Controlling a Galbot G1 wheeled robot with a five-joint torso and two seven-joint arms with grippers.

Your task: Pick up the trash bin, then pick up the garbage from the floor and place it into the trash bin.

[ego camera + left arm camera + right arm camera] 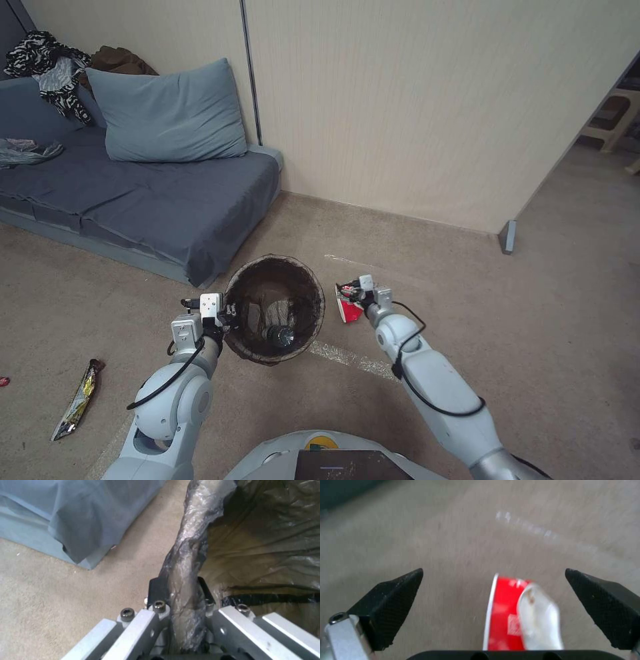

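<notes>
Head view, nearest first: left gripper (pixel 230 313) is clamped on the rim of the trash bin (pixel 275 310), on the bin's left side. Left wrist view confirms: jaws closed tight over the bag-covered rim (pixel 186 562), bin held by that grip. Bin mouth tips toward the robot; a clear bottle (pixel 280 335) lies inside near the bottom.

Just right of the bin: right gripper (pixel 352 298), jaws spread wide, holding nothing. Crushed red-and-white cup (pixel 520 615) sits between the two fingertips (pixel 398 597), not visibly touched by either. Cup lies flattened on the floor; its long axis seems to run roughly along the gripper's reach, pointing away from the wrist, so the jaws straddle the short width.

Judgement on the step: a pick of the cup. Best done by lowering squarely until the pads bracket the cup's flat sides, then closing slowly, as crushed paper can slip or fold. Bin should be kept steady, mouth up.

Well left of the bin: gold snack wrapper (pixel 79 400) on the floor, long axis pointing roughly away from the robot. Behind the bin: grey sofa (pixel 167 200).
</notes>
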